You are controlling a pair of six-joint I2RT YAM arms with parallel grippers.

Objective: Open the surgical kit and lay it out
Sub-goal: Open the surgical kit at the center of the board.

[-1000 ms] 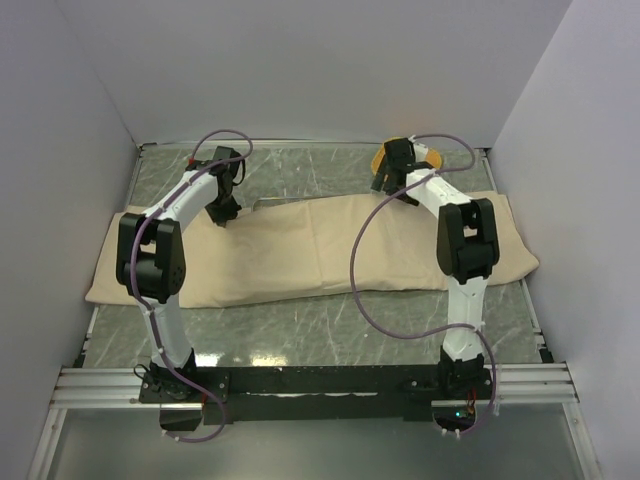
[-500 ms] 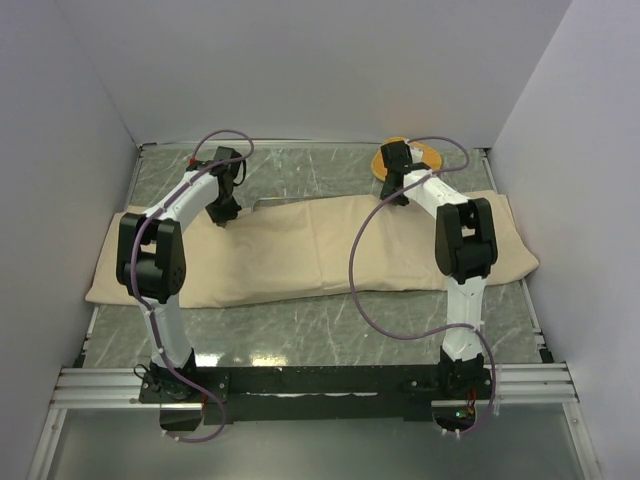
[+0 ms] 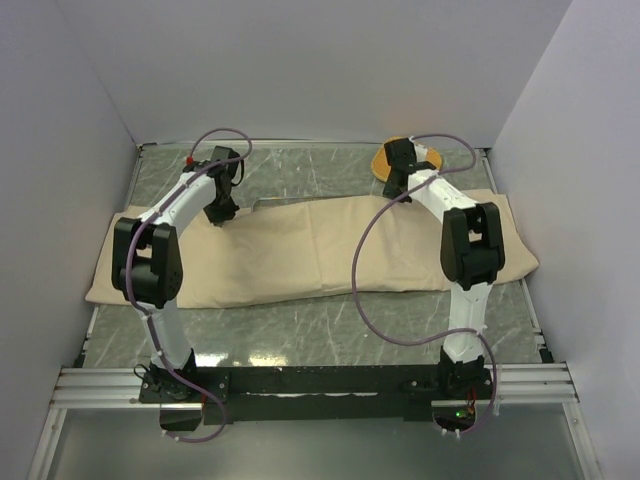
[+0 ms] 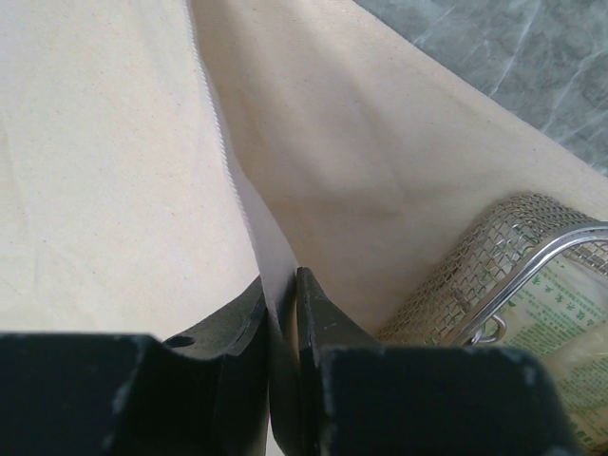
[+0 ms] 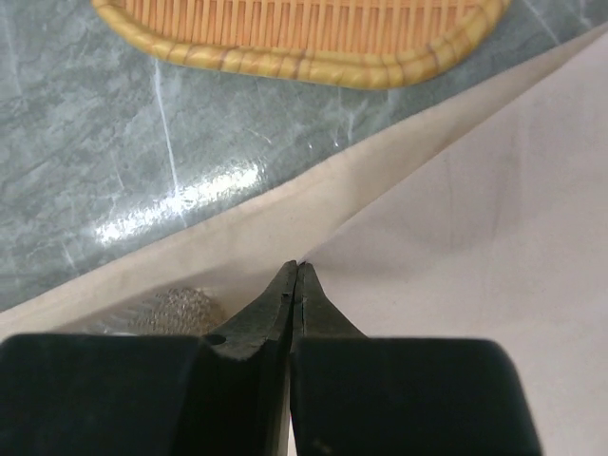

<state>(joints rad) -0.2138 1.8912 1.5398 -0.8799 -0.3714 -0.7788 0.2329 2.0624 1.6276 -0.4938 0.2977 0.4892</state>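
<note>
Both arms have barely moved, left gripper [image 4: 282, 285] and right gripper [image 5: 296, 271] pinching the wrapping cloth [image 3: 300, 250]; packet [image 4: 560, 313] print unreadable.

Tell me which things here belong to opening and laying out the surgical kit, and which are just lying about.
Part of the job:
beige wrapping cloth
steel wire-mesh tray
green-white packet inside the tray

Just lying about:
orange woven pad, beyond the cloth

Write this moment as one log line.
left tool: shut on cloth | right tool: shut on cloth | mesh tray: partly uncovered
</note>
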